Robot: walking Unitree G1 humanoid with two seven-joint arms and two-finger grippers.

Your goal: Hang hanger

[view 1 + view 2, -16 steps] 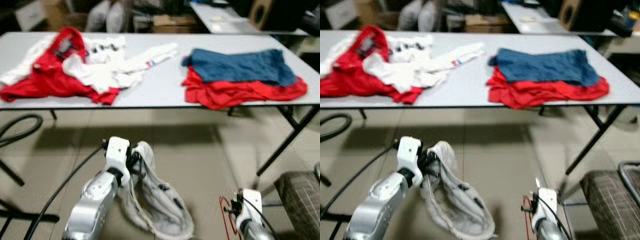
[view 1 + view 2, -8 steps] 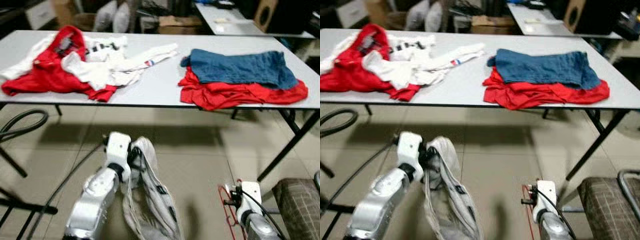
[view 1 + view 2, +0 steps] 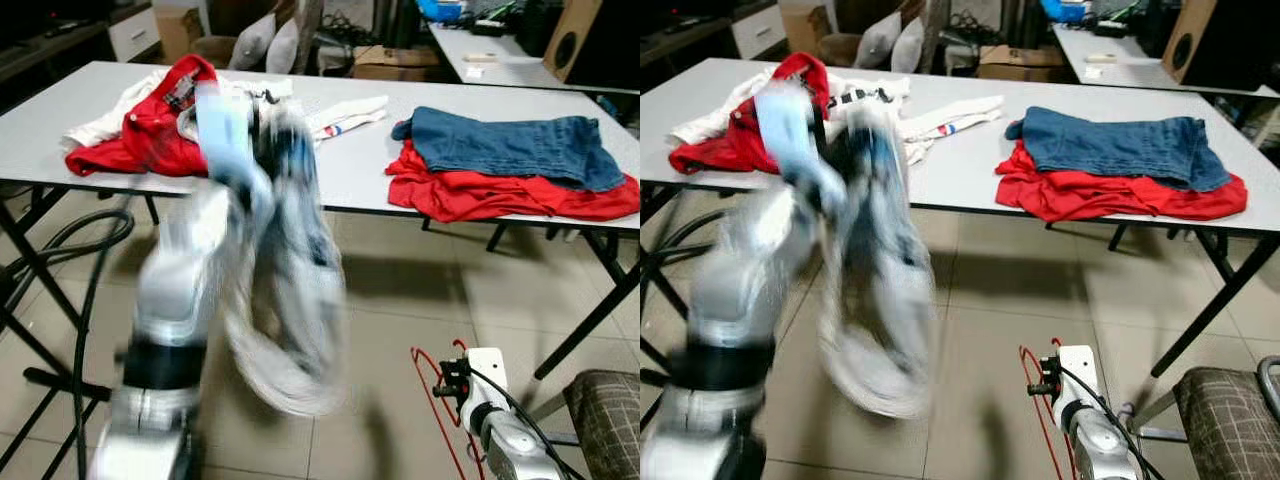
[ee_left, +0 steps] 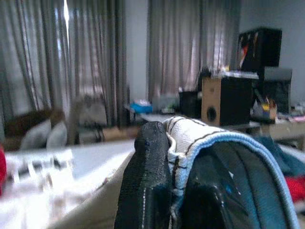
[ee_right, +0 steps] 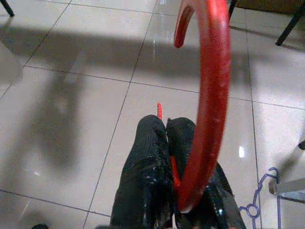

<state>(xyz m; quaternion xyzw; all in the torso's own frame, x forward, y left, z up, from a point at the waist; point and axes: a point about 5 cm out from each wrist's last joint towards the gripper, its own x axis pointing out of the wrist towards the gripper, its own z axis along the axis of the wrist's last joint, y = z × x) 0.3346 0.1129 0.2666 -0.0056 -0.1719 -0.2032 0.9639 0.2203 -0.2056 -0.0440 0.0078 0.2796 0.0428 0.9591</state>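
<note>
My left gripper [image 3: 256, 118] is raised in front of the table, blurred by motion. It is shut on a grey-white garment [image 3: 292, 300] that hangs below it in a loop. In the left wrist view the black fingers [image 4: 150, 162] pinch the garment's ribbed, blue-edged hem [image 4: 200, 138]. My right gripper [image 3: 448, 380] stays low at the bottom right, over the tiled floor. It is shut on a thin red hanger [image 3: 437, 405]. The right wrist view has the hanger's hook [image 5: 209, 95] curving up from between the black fingers [image 5: 147, 162].
A long grey table [image 3: 350, 165] crosses ahead, with a red and white clothes pile [image 3: 150, 135] at its left and jeans [image 3: 510, 145] on a red garment [image 3: 500, 195] at its right. Black hose [image 3: 85, 235] and stand legs [image 3: 30, 300] lie left; a plaid stool [image 3: 605, 410] stands right.
My left arm has swung up fast from knee height to table height, carrying the garment. The right gripper still holds the hanger low. The camera view has shifted a little.
</note>
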